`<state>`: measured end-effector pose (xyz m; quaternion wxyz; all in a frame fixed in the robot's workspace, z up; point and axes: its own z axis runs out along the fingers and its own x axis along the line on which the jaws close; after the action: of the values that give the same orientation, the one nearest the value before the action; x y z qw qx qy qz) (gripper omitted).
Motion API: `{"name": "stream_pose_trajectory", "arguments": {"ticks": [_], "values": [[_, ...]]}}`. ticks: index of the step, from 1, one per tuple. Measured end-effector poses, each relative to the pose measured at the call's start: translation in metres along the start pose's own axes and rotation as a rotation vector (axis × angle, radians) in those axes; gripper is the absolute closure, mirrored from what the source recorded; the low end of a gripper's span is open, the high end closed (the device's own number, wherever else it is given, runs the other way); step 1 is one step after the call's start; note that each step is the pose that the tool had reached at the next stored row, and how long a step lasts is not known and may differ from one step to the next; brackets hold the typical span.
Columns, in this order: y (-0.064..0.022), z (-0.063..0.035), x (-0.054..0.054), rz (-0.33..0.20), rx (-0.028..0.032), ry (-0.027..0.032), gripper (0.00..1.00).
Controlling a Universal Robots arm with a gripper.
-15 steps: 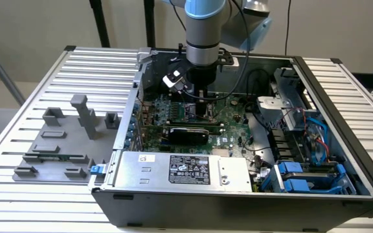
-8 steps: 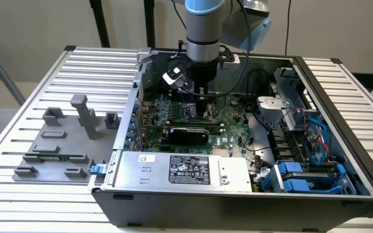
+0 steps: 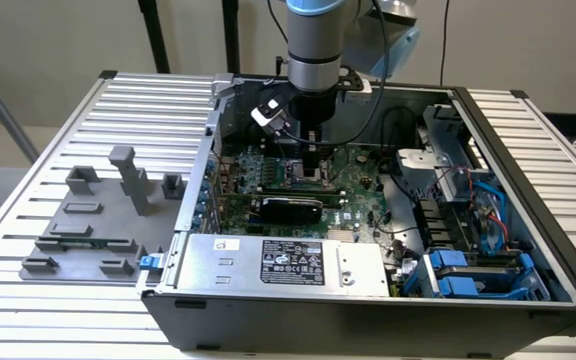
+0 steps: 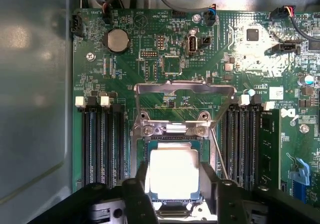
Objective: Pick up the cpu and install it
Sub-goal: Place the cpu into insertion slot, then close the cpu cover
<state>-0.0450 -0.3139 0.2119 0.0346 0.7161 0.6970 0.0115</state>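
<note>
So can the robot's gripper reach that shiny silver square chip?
Probably yes. The gripper hangs right over the shiny silver square chip, and the grey metal socket lid is flipped open, so nothing looks in the way.

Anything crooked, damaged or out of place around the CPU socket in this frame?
Nothing stands out. The cpu sits square to the socket, edges parallel, with the gripper right at it. The metal retention plate lies flipped open beyond the socket, which suits an install. No damage or loose parts show on the motherboard.
</note>
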Motion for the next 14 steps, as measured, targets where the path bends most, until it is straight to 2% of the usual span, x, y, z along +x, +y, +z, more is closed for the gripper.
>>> {"name": "stream_pose_trajectory", "arguments": {"ticks": [2,3,5,6,9,14], "values": [[0.0,-0.0001,-0.0001,0.0,0.0001,-0.0002,0.6],[0.0,-0.0001,-0.0001,0.0,0.0002,-0.0003,0.6],[0.0,-0.0001,-0.0001,0.0,0.0002,-0.0003,0.72],[0.0,-0.0001,-0.0001,0.0,0.0002,-0.0003,0.72],[0.0,-0.0001,-0.0001,0.0,0.0002,-0.0003,0.89],[0.0,-0.0001,-0.0001,0.0,0.0002,-0.0003,0.89]]}}
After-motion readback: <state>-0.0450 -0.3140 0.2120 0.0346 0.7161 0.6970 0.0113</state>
